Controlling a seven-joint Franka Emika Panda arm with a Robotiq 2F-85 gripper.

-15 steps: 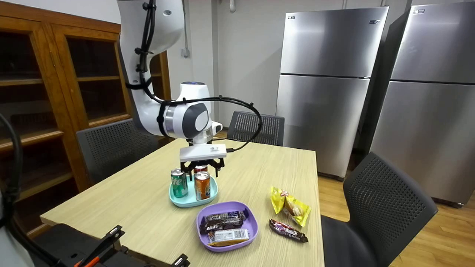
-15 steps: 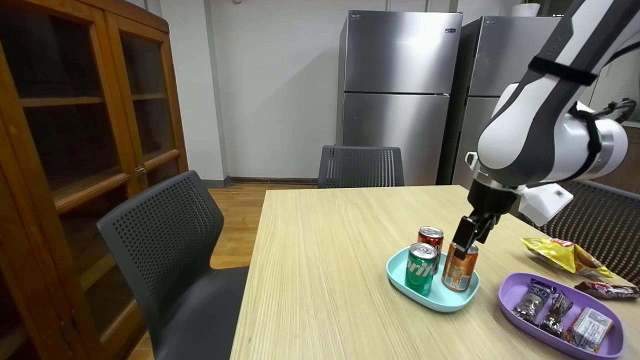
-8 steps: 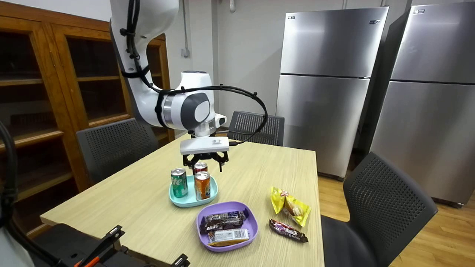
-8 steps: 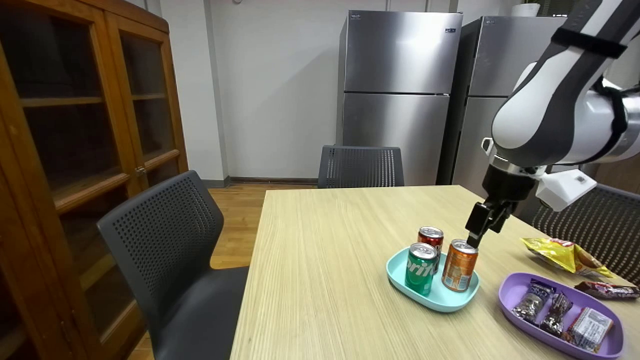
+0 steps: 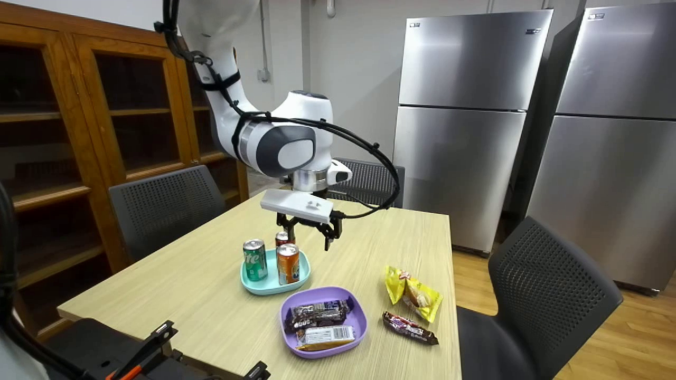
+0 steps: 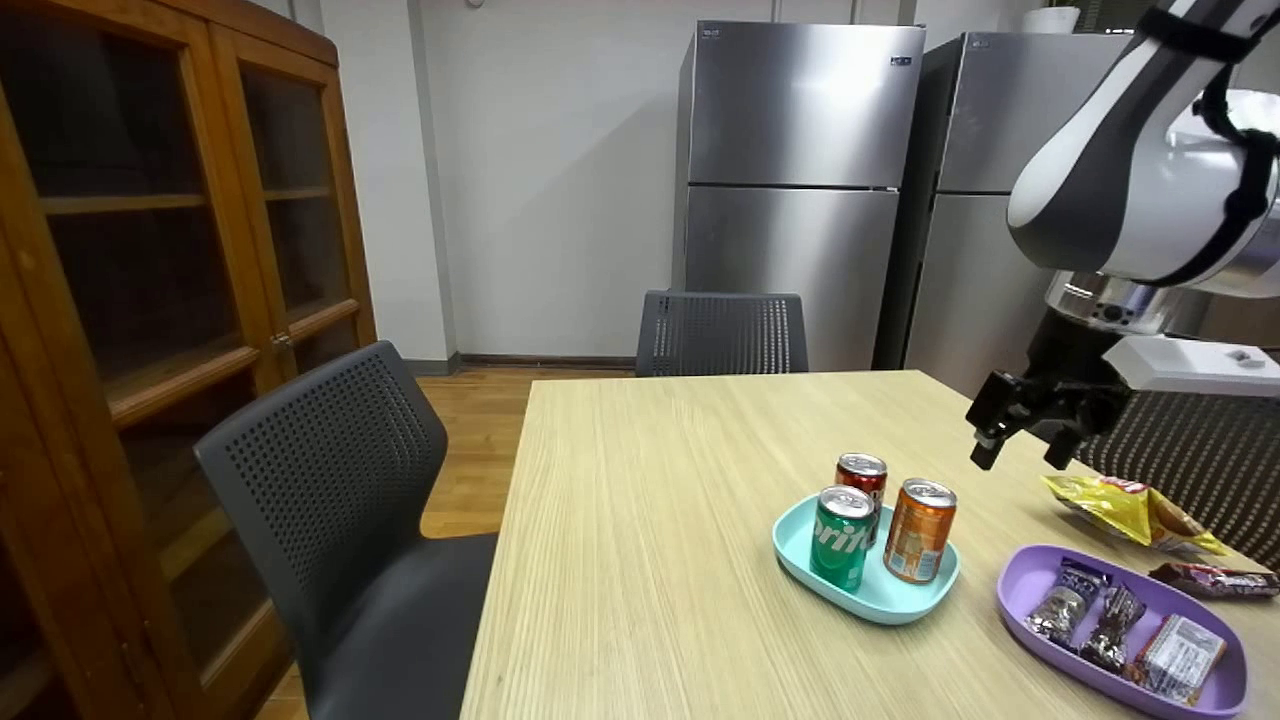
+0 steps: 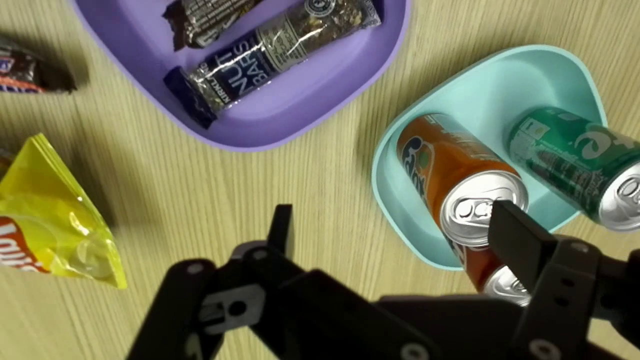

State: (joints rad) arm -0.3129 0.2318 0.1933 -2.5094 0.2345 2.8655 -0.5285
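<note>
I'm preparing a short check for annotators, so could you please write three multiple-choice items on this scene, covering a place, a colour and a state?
1. Where does the orange can stand?
A) In the purple tray
B) In the turquoise tray
C) Directly on the table

2. Which colour dominates the snack bag?
A) Blue
B) Green
C) Yellow

3. How does the gripper stand?
A) Open, holding nothing
B) Shut, holding nothing
C) Shut on a can

1 B: its base sits within the tray's rim in both exterior views.
2 C: large yellow areas show in all three views.
3 A: its fingers stand apart in the wrist view, gripping nothing.
</note>
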